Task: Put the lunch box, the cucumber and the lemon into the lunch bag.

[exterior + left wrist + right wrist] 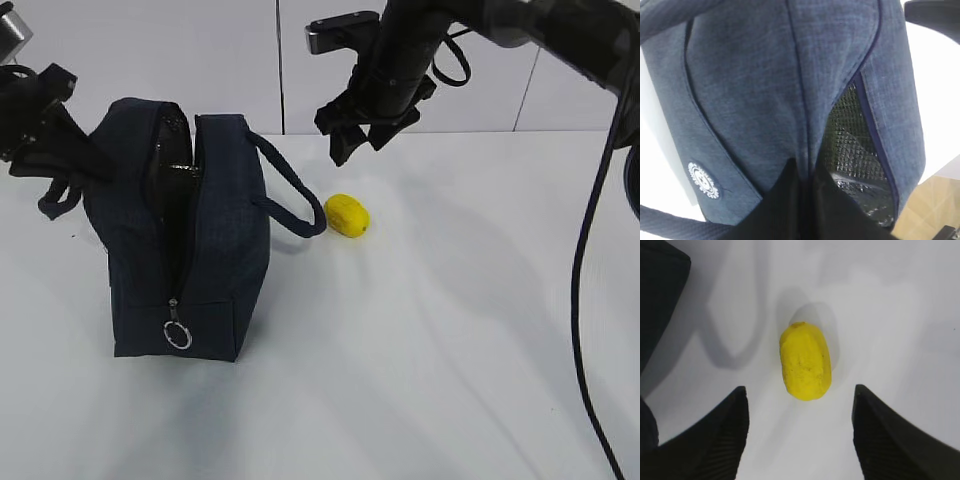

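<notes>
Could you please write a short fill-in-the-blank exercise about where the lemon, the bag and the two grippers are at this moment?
1. The lemon lies on the ____, beside the lunch bag.
2. The right gripper hovers above the lemon with its jaws ____.
3. The left gripper is shut on the bag's ____ edge.
4. The bag's zipper, with its ring pull, is ____.

Missing words: table; open; top; open

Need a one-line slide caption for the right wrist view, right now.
Open right pincer hovering above the lemon lying on the white table, fingertips apart either side, not touching it.
</notes>
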You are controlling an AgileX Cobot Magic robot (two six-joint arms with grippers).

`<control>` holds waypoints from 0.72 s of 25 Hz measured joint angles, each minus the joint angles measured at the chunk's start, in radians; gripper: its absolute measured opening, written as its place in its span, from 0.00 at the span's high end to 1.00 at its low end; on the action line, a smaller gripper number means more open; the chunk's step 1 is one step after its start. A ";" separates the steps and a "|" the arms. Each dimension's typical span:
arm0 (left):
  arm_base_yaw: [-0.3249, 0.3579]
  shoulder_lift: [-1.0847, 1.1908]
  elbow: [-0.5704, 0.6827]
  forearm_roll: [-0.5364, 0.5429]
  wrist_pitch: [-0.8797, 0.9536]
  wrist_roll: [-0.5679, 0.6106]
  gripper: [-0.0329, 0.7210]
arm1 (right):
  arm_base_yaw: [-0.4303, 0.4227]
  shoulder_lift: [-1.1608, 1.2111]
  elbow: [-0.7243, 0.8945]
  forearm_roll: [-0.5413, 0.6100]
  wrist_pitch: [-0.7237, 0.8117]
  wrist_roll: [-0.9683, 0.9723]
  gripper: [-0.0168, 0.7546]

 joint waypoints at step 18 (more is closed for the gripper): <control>0.000 -0.001 0.000 -0.018 0.006 0.000 0.96 | 0.000 0.103 0.002 0.002 -0.003 -0.021 0.17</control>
